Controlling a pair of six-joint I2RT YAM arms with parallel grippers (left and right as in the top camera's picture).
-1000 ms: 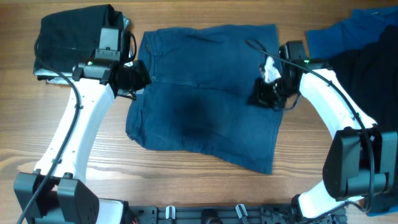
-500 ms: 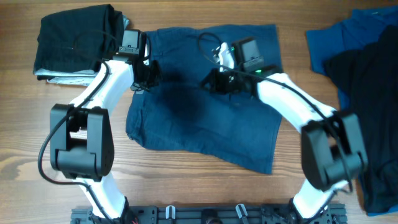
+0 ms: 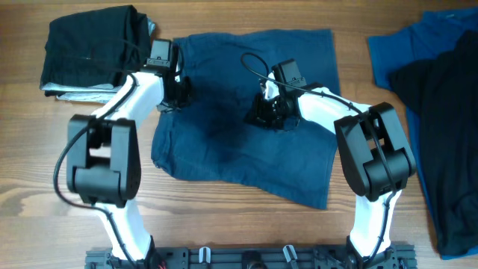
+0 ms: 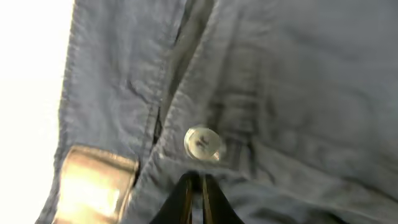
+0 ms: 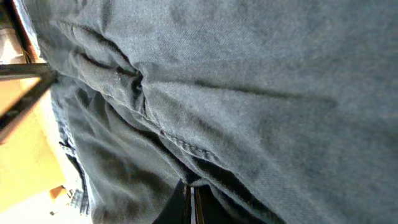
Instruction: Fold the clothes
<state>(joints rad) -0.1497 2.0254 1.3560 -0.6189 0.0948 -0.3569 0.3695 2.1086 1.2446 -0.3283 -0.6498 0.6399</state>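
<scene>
Navy cloth fills the middle of my overhead view: the dark navy-blue fabric shorts (image 3: 246, 142) lie spread flat at the centre of the brown wooden table (image 3: 224, 232). My left gripper (image 4: 196, 186) sits at their left edge, fingers drawn together just below a pale round button (image 4: 204, 143), near a tan rectangular label (image 4: 93, 190). My right gripper (image 5: 189, 198) is down mid-garment, fingers together, tips under a stitched fold; whether cloth is pinched I cannot tell. A folded black garment (image 3: 89, 48) rests far left. A bright blue garment (image 3: 396, 48) and a second black garment (image 3: 448, 119) lie at right.
</scene>
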